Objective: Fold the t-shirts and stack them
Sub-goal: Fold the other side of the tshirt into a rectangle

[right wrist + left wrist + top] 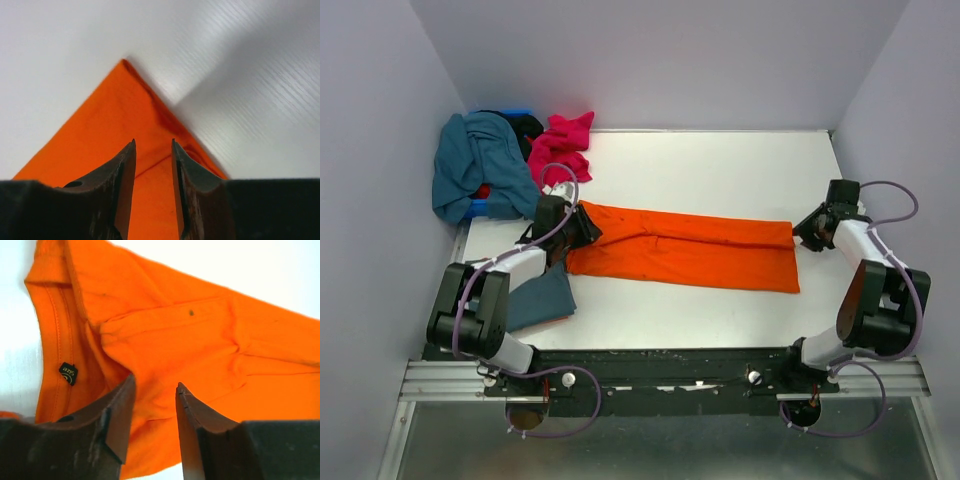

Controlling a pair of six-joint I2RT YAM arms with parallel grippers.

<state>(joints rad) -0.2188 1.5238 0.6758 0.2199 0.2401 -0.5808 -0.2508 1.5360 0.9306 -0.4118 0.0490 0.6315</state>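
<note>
**Orange shirt laid between two parted tools**

At the near left of the white counter [720, 170] lies a folded slate blue-grey cloth t-shirt [542, 295]. At mid-counter a bright orange cloth t-shirt [690, 250], folded into a long band, stretches across. The left tool [155, 385], fingers apart, is at its collar end. The right tool [152, 142], fingers apart, is at its opposite corner. At the far left are a crumpled teal t-shirt [475, 160] and a magenta-pink t-shirt [563, 140].
</note>
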